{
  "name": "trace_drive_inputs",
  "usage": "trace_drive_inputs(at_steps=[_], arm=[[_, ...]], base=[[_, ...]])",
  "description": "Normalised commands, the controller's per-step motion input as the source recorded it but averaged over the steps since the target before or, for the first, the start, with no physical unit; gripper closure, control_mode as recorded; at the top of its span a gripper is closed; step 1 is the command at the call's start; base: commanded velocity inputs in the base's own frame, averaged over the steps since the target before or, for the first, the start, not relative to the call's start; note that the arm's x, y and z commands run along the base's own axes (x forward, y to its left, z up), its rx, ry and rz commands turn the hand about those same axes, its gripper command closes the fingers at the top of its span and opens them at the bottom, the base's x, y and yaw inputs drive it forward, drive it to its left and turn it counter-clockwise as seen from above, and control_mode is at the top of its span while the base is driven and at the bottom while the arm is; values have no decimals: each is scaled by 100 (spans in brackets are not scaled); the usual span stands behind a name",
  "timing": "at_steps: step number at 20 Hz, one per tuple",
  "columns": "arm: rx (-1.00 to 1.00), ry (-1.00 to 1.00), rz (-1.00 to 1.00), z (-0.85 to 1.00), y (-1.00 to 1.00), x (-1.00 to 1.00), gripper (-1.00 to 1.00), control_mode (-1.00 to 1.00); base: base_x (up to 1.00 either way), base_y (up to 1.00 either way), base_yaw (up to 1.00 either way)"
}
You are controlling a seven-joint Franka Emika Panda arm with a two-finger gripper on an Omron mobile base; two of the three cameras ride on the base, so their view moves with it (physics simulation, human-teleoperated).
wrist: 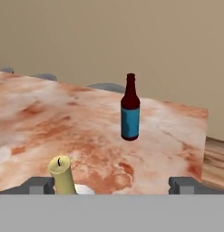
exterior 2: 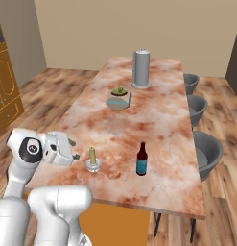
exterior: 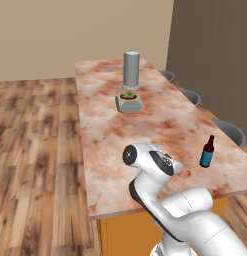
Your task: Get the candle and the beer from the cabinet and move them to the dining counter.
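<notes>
Currently, the dining counter [exterior 2: 158, 120] carries both task items upright on its marble top, near the end closest to the robot. The beer [exterior 2: 142, 159] stands on that near end, toward the side lined with grey chairs [exterior 2: 207, 153]. The candle [exterior 2: 92, 156] sits in its whitish dish on the counter, near the beer but apart from it, on the side away from the chairs.

The gripper [exterior 2: 74, 150] is level with the candle, just beside it at the counter's edge on the side away from the chairs. Its jaws stand fully apart and hold nothing. In the hand view the two dark fingertips [wrist: 41, 185] rise at the bottom, one at each side, with the candle [wrist: 62, 175] close to one of them and not touching the other; contact with the nearer tip cannot be determined. The beer [wrist: 130, 108] appears beyond, well clear of both tips.

Farther along the counter from the beer, a small potted plant [exterior 2: 119, 98] rests near the centreline, and a tall grey cylinder [exterior 2: 141, 68] stands beyond it toward the far end.
</notes>
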Motion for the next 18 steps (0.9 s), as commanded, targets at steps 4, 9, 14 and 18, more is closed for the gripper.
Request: trace_drive_inputs(at_steps=[4,9,14,18], arm=[[0,2,4,30,-22,-61,-100,-100],[0,0,15,29,-18,-57,-100,-100],[0,4,15,33,-16,-52,-100,-100],[0,8,17,30,-14,-50,-100,-100]], base=[[0,0,0],[0,0,0],[0,0,0],[0,0,0]])
